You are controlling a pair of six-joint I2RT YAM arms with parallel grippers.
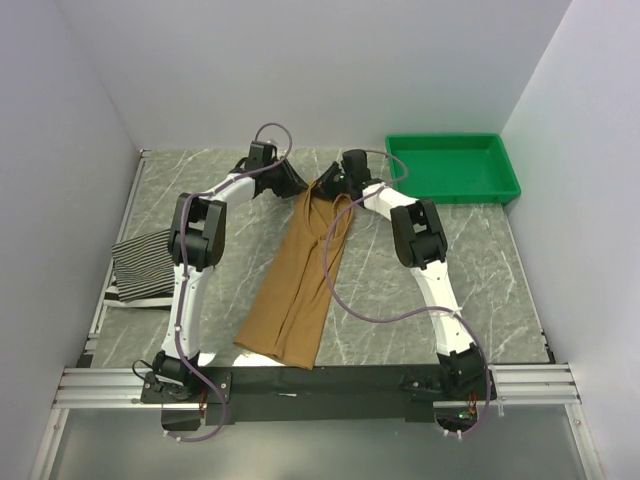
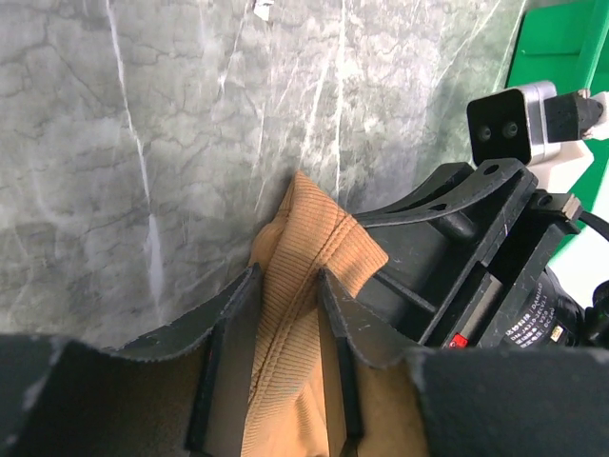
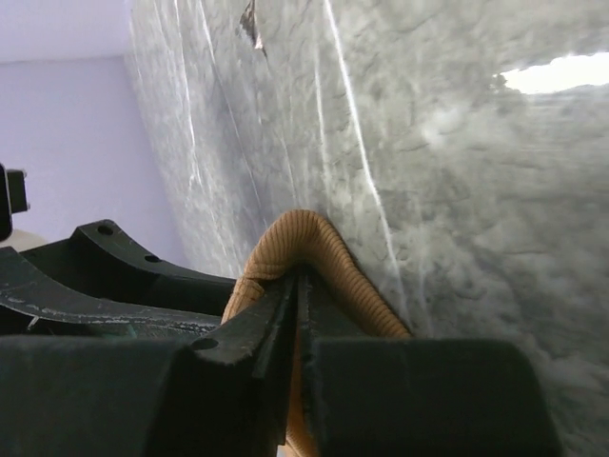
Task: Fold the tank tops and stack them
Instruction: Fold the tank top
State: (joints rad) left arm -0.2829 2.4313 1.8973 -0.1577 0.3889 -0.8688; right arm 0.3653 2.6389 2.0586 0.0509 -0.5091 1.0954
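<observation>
The plain tan-brown tank top (image 1: 295, 290) lies folded lengthwise in a long strip down the middle of the table. Both grippers are at its far end. My left gripper (image 1: 297, 187) is open, its jaws astride a ribbed tan strap (image 2: 319, 238) that lies loosely between them (image 2: 287, 276). My right gripper (image 1: 328, 187) is shut at the same tan strap (image 3: 304, 233), which loops over its closed fingertips (image 3: 300, 271). A folded thin-striped black-and-white top (image 1: 148, 262) lies at the left edge. Wider stripes peek out below it; I cannot tell whether that is the third top.
A green plastic tray (image 1: 455, 168) stands at the back right, and shows in the left wrist view (image 2: 561, 38). The right arm's wrist and camera (image 2: 509, 124) sit close beside my left gripper. White walls enclose the marble table (image 1: 480, 270). A cable loops over the tan top.
</observation>
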